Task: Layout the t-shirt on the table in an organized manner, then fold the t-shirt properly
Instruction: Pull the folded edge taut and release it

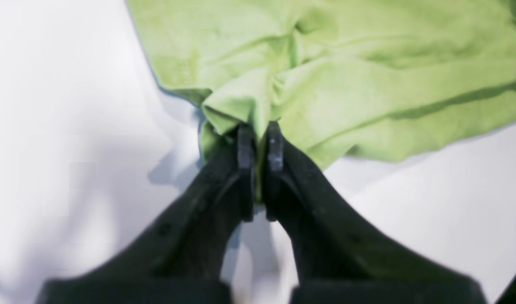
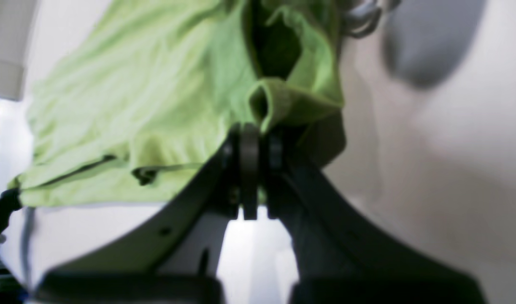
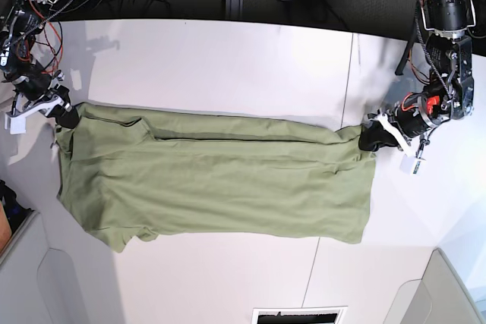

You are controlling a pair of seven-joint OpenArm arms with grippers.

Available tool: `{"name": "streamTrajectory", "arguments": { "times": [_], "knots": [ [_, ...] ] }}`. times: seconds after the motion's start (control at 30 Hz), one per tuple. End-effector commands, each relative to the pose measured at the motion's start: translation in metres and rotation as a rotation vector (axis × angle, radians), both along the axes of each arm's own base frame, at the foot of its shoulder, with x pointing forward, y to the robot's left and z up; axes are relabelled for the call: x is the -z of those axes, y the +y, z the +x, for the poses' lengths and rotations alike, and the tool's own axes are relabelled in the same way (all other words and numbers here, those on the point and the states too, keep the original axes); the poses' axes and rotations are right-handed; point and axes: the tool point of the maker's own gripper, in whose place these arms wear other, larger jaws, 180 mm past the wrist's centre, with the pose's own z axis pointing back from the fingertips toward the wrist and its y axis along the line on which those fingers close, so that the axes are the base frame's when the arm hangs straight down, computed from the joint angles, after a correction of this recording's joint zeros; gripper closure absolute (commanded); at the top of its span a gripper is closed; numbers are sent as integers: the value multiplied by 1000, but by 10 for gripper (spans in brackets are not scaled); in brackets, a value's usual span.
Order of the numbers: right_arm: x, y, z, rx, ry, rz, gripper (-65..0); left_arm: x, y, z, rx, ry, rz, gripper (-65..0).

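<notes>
Fold stage: the t-shirt (image 3: 220, 187) lay spread lengthwise across the table (image 3: 228, 58), the left claw (image 1: 260, 137) and right claw (image 2: 258, 141) each clenched on an opposite far-edge corner; next, presumably, a synchronized lift toward the near hem.

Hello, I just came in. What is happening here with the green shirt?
A two-armed robot is working on a t-shirt that lies stretched along a white table. The left gripper has its jaws shut on one end of the cloth, and the right gripper is shut on the opposite end. The shirt is partly folded lengthwise and wrinkled; the folding is not finished.
</notes>
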Motion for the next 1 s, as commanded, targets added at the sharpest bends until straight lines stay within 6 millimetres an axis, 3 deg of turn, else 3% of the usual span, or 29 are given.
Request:
{"name": "streamTrajectory", "arguments": {
  "times": [0.0, 0.2, 0.57, 0.77, 0.97],
  "knots": [
    [-16, -7, 4, -18, -49, -19, 0, -21, 6, 8, 15, -51, 5, 0],
    [-2, -19, -29, -32, 27, -52, 0, -34, 15, -28, 102, -39, 92, 0],
    [8, -37, -91, -87, 141, -109, 0, -15, -6, -119, 224, 77, 137, 0],
    [-5, -31, -113, -149, 149, -187, 0, -26, -4, -142, 213, 79, 133, 0],
    [-17, -26, -115, -186, 129, -237, 0, -28, -10, -149, 226, 79, 131, 0]
  ]
}}
